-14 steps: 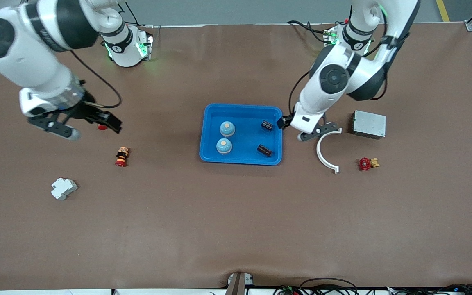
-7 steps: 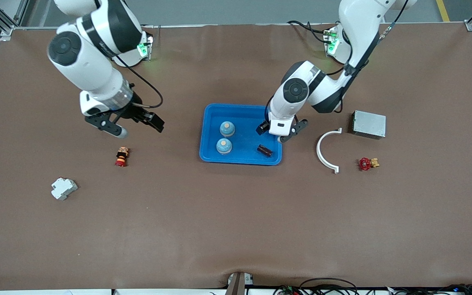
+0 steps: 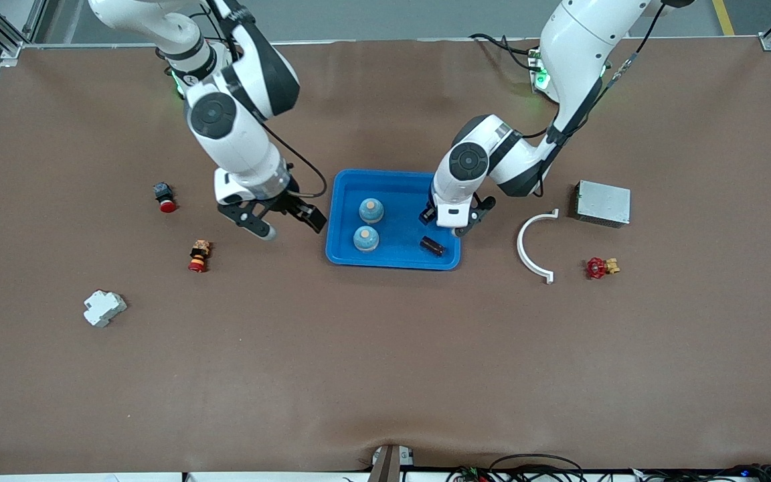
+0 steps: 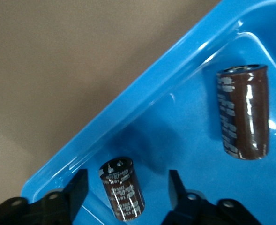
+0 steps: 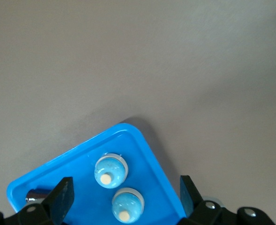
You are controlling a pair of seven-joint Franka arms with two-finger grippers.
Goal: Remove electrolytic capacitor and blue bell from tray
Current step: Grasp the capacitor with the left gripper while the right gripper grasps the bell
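A: How do the jaws stand?

B: The left gripper (image 4: 126, 187) is down in the tray (image 3: 345, 251), its jaws parted around one electrolytic capacitor (image 4: 123, 195) with gaps on both sides, gripping nothing yet. The right gripper (image 3: 282, 221) hangs wide open and empty over the table, just beside the tray's edge toward the right arm's end.

A: And the task's things?

B: All in the tray: that capacitor by the rim, a second capacitor (image 3: 432, 246) nearer the front camera, and two blue bells (image 3: 371, 210) standing side by side.

A: How would the capacitor handle?

B: Light and rigid, I judge, but its glossy sleeve looks slippery and it lies on its side, so it could roll. Pinch it across the middle of the barrel.

A: The bell?

B: A smooth dome, likely slippery; take it low, near its base.
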